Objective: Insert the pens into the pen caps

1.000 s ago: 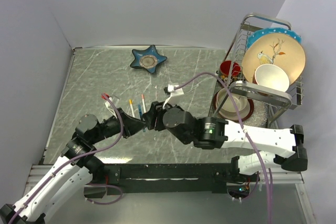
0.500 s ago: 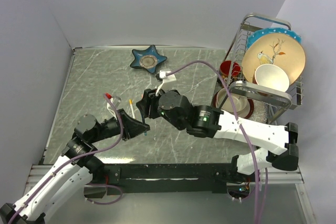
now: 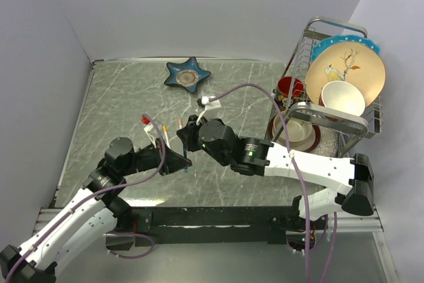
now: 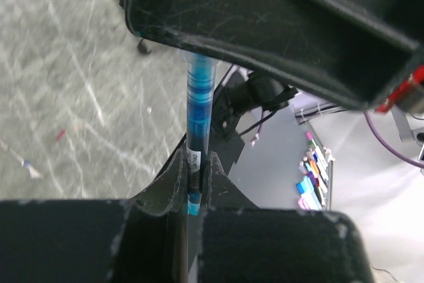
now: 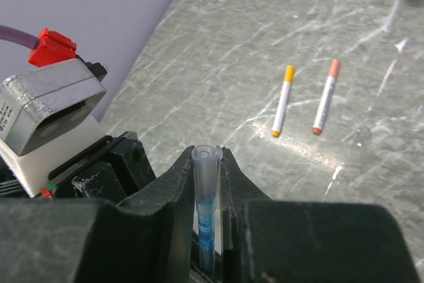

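The blue pen (image 4: 198, 107) hangs above the bench (image 3: 119, 97), on the near side of the star dish (image 3: 188, 75), and is gripped at both ends. The left tool (image 4: 194, 171) is closed narrow on its lower end. The right tool (image 5: 207, 161) is closed narrow on its clear upper end, so the two face each other along the pen's length. This probably lets one tool steady the shaft while the other pushes along it; whether the clear end is a separate cap I cannot tell. Two more pens lie flat and nearly parallel on the bench between the star dish and the tools: a yellow-ended pen (image 5: 283, 102) and an orange-ended pen (image 5: 325, 97), near each other but apart. Their coloured ends suggest their caps are already on. Leaving aside those lying off the bench, there are three pens, two on the bench and one held, and two tools.
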